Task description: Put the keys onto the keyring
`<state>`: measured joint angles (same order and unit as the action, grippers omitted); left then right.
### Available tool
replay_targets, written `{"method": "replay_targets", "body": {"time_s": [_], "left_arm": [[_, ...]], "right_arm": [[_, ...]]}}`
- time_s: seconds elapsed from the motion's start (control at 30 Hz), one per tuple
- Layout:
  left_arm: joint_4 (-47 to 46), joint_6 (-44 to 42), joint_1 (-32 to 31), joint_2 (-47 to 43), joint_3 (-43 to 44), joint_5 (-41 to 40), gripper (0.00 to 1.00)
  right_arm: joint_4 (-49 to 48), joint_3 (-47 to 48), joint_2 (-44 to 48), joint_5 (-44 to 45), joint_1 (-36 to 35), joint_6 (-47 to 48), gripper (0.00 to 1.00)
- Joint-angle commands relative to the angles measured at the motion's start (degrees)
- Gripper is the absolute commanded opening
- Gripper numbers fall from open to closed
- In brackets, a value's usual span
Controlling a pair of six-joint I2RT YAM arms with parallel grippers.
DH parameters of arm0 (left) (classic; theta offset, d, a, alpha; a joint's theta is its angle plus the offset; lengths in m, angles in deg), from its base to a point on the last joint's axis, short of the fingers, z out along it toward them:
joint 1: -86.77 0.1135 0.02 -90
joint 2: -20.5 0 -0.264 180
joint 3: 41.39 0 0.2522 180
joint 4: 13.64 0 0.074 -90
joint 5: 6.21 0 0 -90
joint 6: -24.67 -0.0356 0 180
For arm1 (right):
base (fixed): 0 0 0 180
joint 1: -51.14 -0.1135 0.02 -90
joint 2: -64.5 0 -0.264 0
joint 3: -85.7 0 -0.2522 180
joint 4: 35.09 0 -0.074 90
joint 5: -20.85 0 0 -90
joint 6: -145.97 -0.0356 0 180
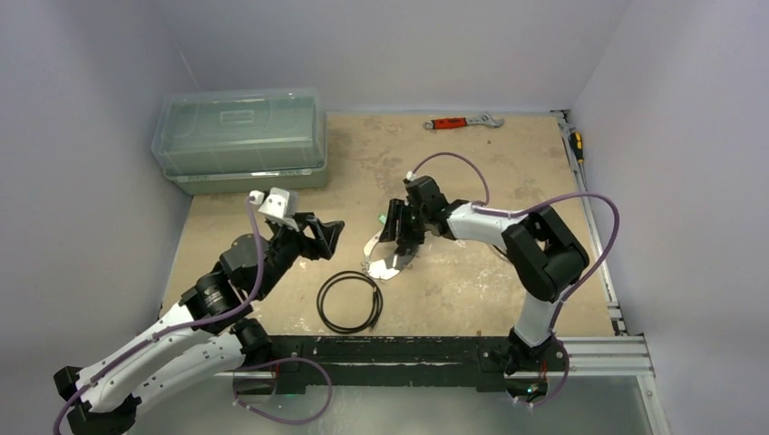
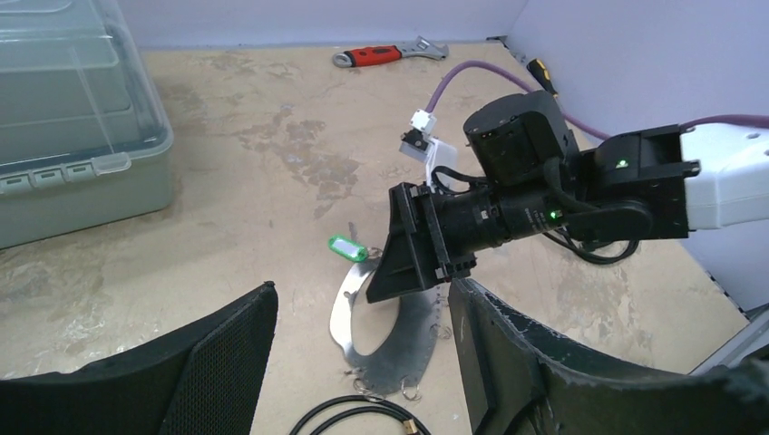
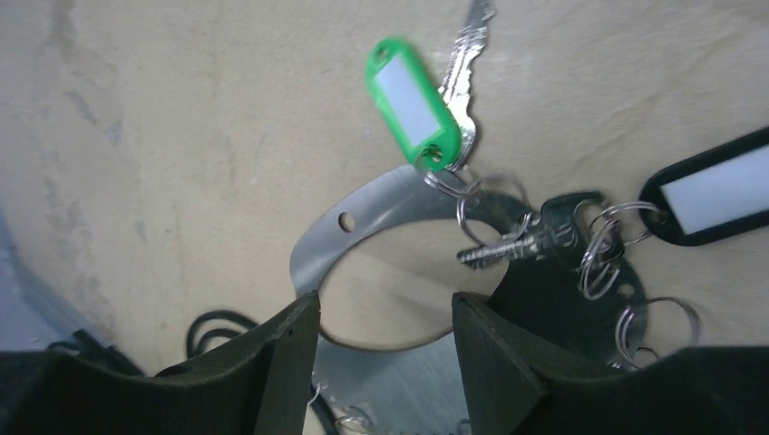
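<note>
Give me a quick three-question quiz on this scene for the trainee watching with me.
1. True or false: the red-handled wrench lies at the far edge of the table, away from both arms.
2. Which tag lies near the green tag? A black, B red, C blue.
3. Fill in: the right gripper is open above the flat metal ____.
Key: 1 true; 2 A, the black tag; 3 keyring.

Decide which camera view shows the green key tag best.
Right wrist: the green tag is close, its white label and key clear. Left wrist shows it small; the top view, only a speck.
</note>
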<state>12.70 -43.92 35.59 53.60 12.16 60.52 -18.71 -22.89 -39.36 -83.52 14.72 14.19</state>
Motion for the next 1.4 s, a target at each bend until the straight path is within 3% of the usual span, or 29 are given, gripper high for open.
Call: {"method": "replay_targets", "body": {"time_s": [0.0, 0.2, 0.5, 0.63, 0.8, 1.0, 1.17, 1.37], "left_arm": [[-0.27, -0.84, -0.27, 1.16, 0.55, -0.73, 0.69], [-0.77, -0.43, -0.27, 3.53, 0.36, -0.95, 0.69], [-4.19, 2.28, -0.25, 11.2, -0.33, 0.47, 0.68], [-1.25, 0.9, -0.28, 15.68, 2.86, 0.93, 0.67], [7.16, -6.74, -0.25, 19.03, 9.76, -0.93, 0.67], [4.64, -8.83, -0.32, 14.26, 2.48, -1.76, 0.67], [5.5, -8.9, -0.27, 13.73, 1.83, -1.55, 0.67], [6.8, -8.78, -0.3, 14.97, 2.57, -2.1, 0.65]], "right_arm": [[10.62, 1.08, 4.88, 11.07, 0.59, 6.45, 0.59], [8.38, -1.83, 14.18, 20.41, 0.61, 8.62, 0.6], [0.16, -12.8, 23.73, 26.94, 0.58, 11.55, 0.58], [-1.64, -14.05, 23.54, 26.03, 0.57, 13.69, 0.53], [-2.42, -12.7, 20.39, 26.86, 0.59, 15.55, 0.44], [-2.32, -9.47, 16.57, 27.29, 0.6, 16.15, 0.39], [-0.84, -9.41, 17.61, 31.03, 1.36, 13.28, 0.36], [-3.51, -12.89, 18.38, 25.67, 5.15, 9.34, 0.35]]}}
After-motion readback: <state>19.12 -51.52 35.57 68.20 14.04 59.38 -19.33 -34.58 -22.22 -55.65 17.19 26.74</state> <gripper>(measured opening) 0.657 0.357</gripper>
